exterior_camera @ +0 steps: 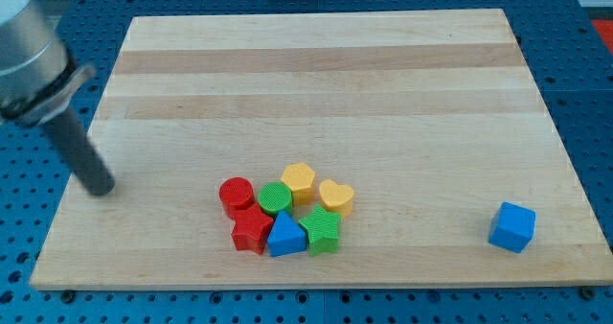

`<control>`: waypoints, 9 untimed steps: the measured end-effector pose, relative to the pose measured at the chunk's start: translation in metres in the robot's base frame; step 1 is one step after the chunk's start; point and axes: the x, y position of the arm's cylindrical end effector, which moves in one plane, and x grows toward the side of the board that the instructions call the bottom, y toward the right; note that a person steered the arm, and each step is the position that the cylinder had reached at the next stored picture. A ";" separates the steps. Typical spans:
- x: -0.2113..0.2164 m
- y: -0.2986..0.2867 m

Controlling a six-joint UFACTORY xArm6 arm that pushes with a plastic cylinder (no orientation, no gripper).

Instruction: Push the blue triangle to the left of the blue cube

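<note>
The blue triangle (284, 236) lies at the bottom of a tight cluster of blocks, low in the middle of the wooden board (326, 75). The blue cube (512, 227) stands alone far to the view's right, near the board's bottom right corner. My tip (99, 188) rests on the board near its left edge, well to the left of the cluster and apart from every block.
Around the blue triangle sit a red star (252, 230), a red cylinder (236, 196), a green cylinder (275, 198), a yellow hexagon (299, 180), a yellow heart (336, 196) and a green star (323, 231). A blue perforated table surrounds the board.
</note>
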 end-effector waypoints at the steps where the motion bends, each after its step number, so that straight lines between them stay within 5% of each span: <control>1: 0.054 0.024; 3: 0.068 0.136; 5: 0.038 0.239; 6: 0.035 0.250; 8: 0.042 0.167; 9: 0.074 0.153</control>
